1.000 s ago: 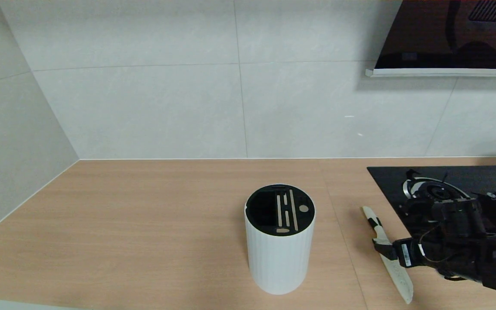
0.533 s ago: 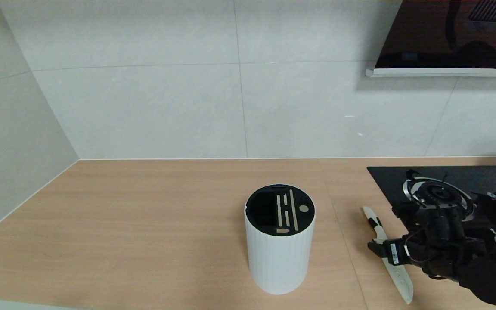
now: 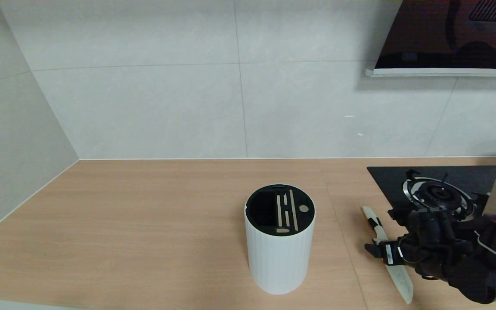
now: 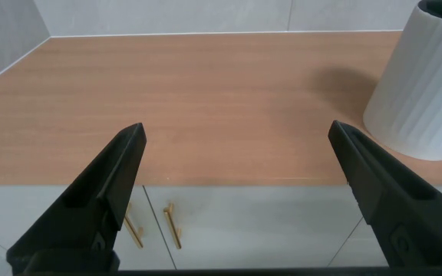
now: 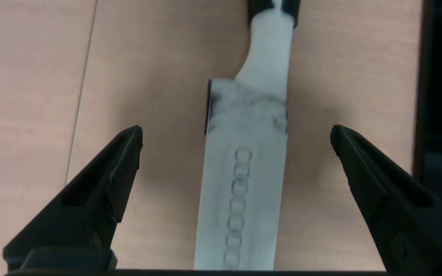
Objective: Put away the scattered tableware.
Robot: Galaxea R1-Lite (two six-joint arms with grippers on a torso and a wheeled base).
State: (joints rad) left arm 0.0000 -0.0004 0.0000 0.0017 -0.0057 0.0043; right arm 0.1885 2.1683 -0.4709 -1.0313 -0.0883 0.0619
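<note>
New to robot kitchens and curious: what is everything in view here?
Counter: one, light wood, along the tiled wall.
Hob: one, black, counter's right end.
Hood: one, dark, wall upper right.
Holder: one, white cylinder, black slotted top, upright mid-counter.
Knife: one, white, black-marked handle, flat between holder and hob.
Right claw: one, black, open, above the knife.
Left claw: one, black, open, near the counter's front edge.

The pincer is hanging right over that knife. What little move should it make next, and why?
Probably lower the right pincer straight down, then shut it on the knife. It stands open astride the blade near the handle, and the knife lies flat on the counter, ungripped. It must be held before going into the white slotted holder.
</note>
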